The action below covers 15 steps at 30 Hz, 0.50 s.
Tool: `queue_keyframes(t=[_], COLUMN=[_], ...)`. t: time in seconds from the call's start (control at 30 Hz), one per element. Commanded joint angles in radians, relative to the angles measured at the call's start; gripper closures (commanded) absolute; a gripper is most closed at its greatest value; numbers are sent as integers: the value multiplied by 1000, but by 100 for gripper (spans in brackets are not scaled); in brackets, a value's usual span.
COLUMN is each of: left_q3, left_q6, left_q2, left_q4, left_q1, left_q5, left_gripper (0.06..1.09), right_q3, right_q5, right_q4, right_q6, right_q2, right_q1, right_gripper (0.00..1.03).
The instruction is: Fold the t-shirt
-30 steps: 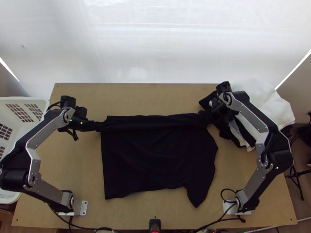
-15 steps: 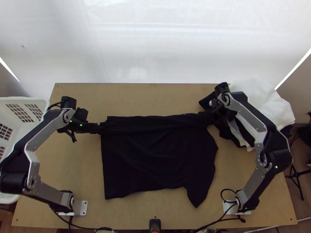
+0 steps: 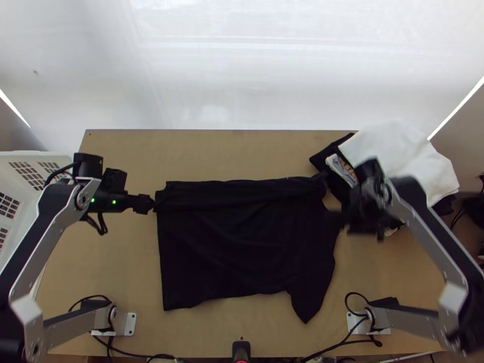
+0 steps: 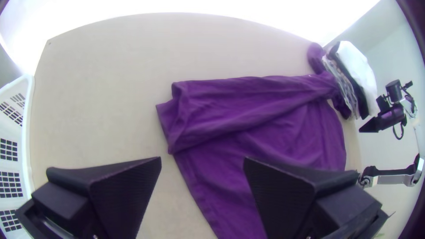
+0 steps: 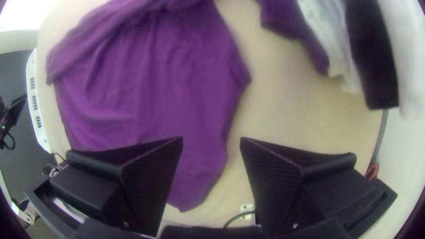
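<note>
The left gripper [image 4: 202, 159] and right gripper [image 5: 211, 139], both wide open, have let go of the t-shirt [image 3: 242, 248]'s band nearest the worktop [image 3: 199, 151]'s far edge (one fold done, I'd say).

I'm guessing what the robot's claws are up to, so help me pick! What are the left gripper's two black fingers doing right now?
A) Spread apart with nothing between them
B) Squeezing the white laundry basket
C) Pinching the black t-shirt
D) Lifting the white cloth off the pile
A: the left gripper's fingers stand wide apart, and neither clamps the t-shirt, which lies on the table.
</note>
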Motion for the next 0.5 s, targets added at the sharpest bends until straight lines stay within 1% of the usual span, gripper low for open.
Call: queue_keyframes(t=[0.0, 0.03, 0.07, 0.13, 0.2, 0.47], left_q3=[-43, -45, -46, -46, -45, -20], left_q6=[-69, -81, -94, -120, -127, -149], left_q2=[-141, -148, -157, -172, -177, -178], left_q4=[-30, -34, -34, -34, -32, -35], left_q1=[-56, -72, -84, -104, -122, -147], left_q5=[6, 6, 6, 5, 5, 5], left_gripper=[18, 18, 18, 18, 18, 18], right_q3=[-365, -397, -423, -463, -492, -483], right_q5=[-85, -110, -125, -139, -191, -202], right_q4=[-8, 8, 34, 84, 124, 147], right_q6=[38, 36, 27, 12, -4, -43], right_q2=[-241, -253, -264, -266, -253, -94], right_q1=[34, 34, 40, 57, 57, 63], right_gripper=[42, 47, 54, 65, 66, 65])
